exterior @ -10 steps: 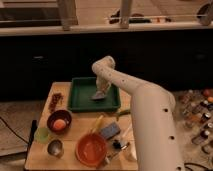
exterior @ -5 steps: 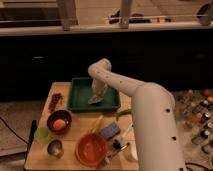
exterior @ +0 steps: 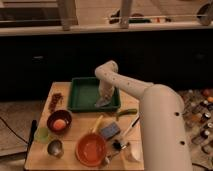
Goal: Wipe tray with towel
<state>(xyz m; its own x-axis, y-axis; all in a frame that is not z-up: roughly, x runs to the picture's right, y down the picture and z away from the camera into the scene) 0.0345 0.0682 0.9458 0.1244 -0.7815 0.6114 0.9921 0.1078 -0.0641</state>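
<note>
Claw (exterior: 104, 95): low inside the green tray (exterior: 82, 92), toward its right front; whether it was apart or clamped could not be told.
Towel (exterior: 102, 102): grey, bunched under the claw on the tray floor.
Change: arm and towel had slid right from mid-tray.
Meaning: the wiping stroke was probably under way; the left half likely still awaited a pass.

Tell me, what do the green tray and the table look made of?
Tray: probably plastic, uniform matte green, though painted metal is possible. Table: likely wood, pale tan surface. The pincer is down inside the tray at the towel.
</note>
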